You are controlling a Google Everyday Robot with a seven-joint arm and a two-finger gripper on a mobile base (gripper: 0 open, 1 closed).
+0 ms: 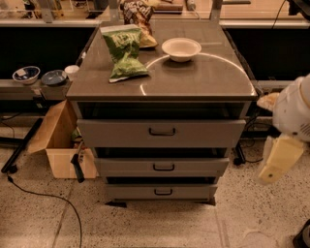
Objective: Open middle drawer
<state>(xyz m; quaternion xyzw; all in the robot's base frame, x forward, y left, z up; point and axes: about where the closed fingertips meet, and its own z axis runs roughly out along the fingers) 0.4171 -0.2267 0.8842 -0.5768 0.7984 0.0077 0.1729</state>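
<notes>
The gripper (pixel 280 159) is out past the desk's right edge, a cream-coloured piece hanging tilted under the arm's white rounded housing (pixel 294 114). It sits higher than the right front corner and well clear of the drawer fronts. Open or closed? It is open. It touches no part of the desk.

Moving in from there, the middle drawer (pixel 126 167) runs across the desk's front face, sandwiched between the taller top drawer (pixel 116 133) and the narrow bottom drawer (pixel 131 192). Its small black handle (pixel 163 167) is dead centre, and a dark gap shows above its front.

Up on the desktop (pixel 208 80), a white bowl (pixel 181 49) stands well in from the back edge, about mid-width. A green chip bag (pixel 124 51) lies towards the back left corner, with a second bag (pixel 138 14) behind it at the back edge.

Beyond the left edge, an open cardboard box (pixel 53 145) sits on the floor, just beside the desk's left front corner.
</notes>
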